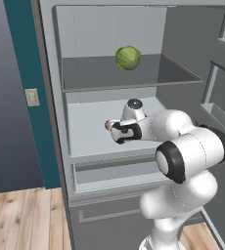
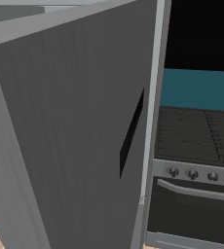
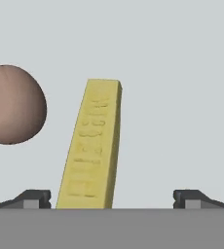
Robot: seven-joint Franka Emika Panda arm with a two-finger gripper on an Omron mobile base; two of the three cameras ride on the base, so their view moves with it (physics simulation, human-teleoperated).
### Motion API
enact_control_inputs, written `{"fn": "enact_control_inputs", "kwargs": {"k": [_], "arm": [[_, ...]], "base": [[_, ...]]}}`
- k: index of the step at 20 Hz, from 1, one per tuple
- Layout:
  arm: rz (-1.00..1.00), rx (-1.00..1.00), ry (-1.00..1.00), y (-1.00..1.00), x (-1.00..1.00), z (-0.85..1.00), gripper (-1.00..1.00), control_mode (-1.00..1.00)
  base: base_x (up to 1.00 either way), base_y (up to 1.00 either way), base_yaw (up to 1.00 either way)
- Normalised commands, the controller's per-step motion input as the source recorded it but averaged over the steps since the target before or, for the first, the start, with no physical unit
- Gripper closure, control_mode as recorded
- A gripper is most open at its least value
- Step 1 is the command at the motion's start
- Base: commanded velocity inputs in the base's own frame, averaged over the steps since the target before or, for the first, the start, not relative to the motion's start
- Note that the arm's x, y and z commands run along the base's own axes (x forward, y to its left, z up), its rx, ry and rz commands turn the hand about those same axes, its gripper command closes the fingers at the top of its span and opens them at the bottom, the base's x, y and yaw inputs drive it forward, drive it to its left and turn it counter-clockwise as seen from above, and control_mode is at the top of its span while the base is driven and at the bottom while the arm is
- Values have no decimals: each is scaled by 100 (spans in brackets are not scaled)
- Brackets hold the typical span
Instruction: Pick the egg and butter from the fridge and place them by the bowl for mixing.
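The fridge (image 1: 109, 29) stands open, its pale shelves bare at the sides. From the right base view its grey door (image 2: 75, 131) swings out beside the oven (image 2: 196, 194), whose knobs sit in a row under the cooktop. The white arm (image 1: 188, 156) reaches in over the middle shelf (image 1: 85, 132), above a closed drawer (image 1: 114, 171).

On the upper shelf a green cabbage (image 1: 128, 57) sits toward the middle, nearer the back wall than the front edge.

On the middle shelf the butter (image 3: 92, 146) lies right in front of the gripper (image 3: 111, 199), a long yellow block slanting a little, its near end between the two finger tips (image 3: 33, 198). The jaws are spread wide, well clear of the block on both sides, holding nothing.

The egg (image 3: 11, 104) rests just beside the butter, apart from it; from the left base view it peeks out at the gripper's nose, toward the shelf's left part.
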Motion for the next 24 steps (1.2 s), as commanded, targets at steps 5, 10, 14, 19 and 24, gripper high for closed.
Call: {"fn": "enact_control_inputs", "kwargs": {"k": [5, 10, 14, 19, 24], "arm": [[0, 0, 0, 0, 28, -3, -100, -100], [0, 0, 0, 0, 42, 0, -100, -100], [0, -1, 0, 0, 40, -10, -100, -100], [0, -9, 1, 5, 9, -65, -100, -100], [0, -9, 0, 8, 0, -37, 100, -100]], "base": [[0, 0, 0], [0, 0, 0], [0, 0, 0], [0, 0, 0], [0, 0, 0]]}}
